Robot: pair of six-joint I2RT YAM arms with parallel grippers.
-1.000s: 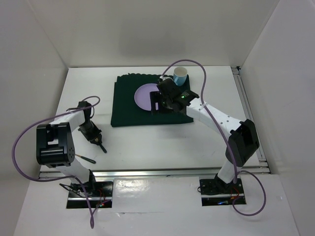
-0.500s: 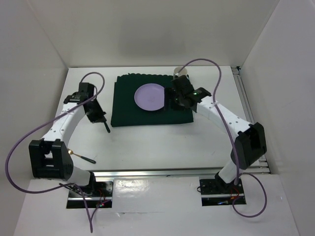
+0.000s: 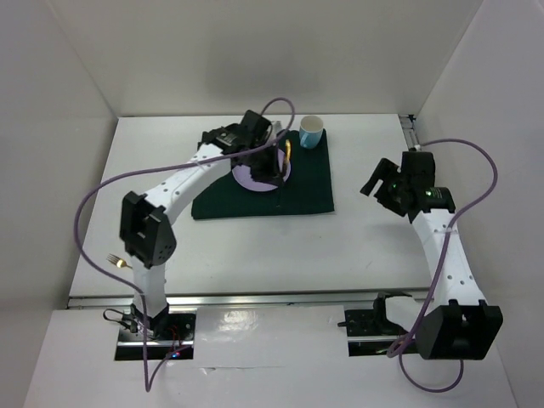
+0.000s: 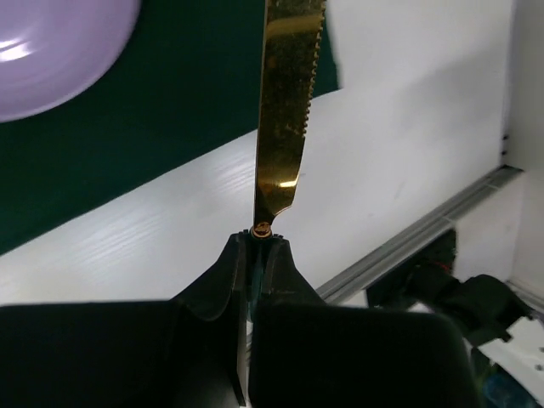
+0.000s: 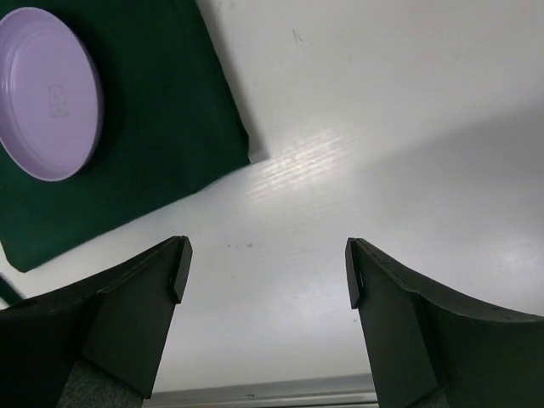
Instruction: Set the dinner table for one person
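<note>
The dinner table [image 3: 255,246] is the large white top. A dark green cloth [image 3: 302,183] lies on it with a lilac plate [image 3: 246,180], partly hidden under my left arm. My left gripper [image 3: 276,163] hovers over the plate's right side, shut on a gold knife [image 3: 287,151]. In the left wrist view the serrated blade [image 4: 285,110] sticks out of the shut gripper [image 4: 259,234], above the cloth's edge [image 4: 170,127]. A white and blue cup [image 3: 311,130] stands at the cloth's far right corner. My right gripper [image 3: 374,183] is open and empty, right of the cloth; it also shows in the right wrist view [image 5: 265,272].
A gold fork [image 3: 114,259] lies at the near left by the left arm's base. A metal rail [image 3: 255,297] runs along the near edge, another along the right side [image 3: 429,183]. White walls enclose the table. The plate [image 5: 47,93] shows in the right wrist view.
My left arm has swung from the table's left side to above the plate, carrying the knife. My right arm has pulled back from the cloth to the right, uncovering the cup.
</note>
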